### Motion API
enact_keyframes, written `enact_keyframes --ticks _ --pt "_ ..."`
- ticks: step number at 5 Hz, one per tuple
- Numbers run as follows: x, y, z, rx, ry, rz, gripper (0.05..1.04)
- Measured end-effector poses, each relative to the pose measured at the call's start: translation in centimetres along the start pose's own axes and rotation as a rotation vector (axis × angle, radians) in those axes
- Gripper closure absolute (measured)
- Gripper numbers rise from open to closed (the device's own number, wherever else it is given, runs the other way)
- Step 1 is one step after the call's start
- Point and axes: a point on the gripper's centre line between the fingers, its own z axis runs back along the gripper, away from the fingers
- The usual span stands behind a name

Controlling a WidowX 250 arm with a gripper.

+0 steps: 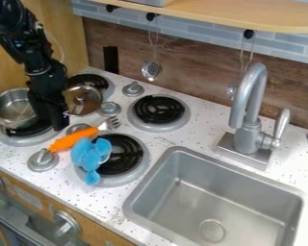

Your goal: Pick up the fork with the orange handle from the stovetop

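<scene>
The black gripper hangs at the upper left, pointing down over the stove between a silver pot on its left and a shiny round metal lid or pan on its right. Just below and right of it lies a utensil with an orange handle and a metal forked head. A light-blue toy rests partly on the front burner, close to the orange handle. The pot sits on the left burner, tilted slightly.
Right of the stove is a metal sink with a tall curved faucet. A black coil burner lies between them, towards the back. Grey knobs stand among the burners. Utensils hang from the back wall.
</scene>
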Motion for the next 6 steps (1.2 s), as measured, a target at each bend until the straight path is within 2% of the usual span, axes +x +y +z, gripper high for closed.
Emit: enact_keyframes --ticks 1,2,3,4,5,6 --pt "0.2 0.4 0.0 0.028 -0.015 0.000 0.082" --pt "-0.2 1.0 -0.4 0.072 -0.005 -0.003 0.082" --pt "-0.4 0.9 -1.5 0.063 0.005 -0.002 0.082" --pt "-1.0 0.0 -2.9 0.004 0.041 -0.043 0.082" --pt "-1.7 -1.5 -3.6 -0.064 0.052 -0.083 0.082" --pt "-2.0 -1.6 -3.7 -0.070 0.056 -0.091 0.121"
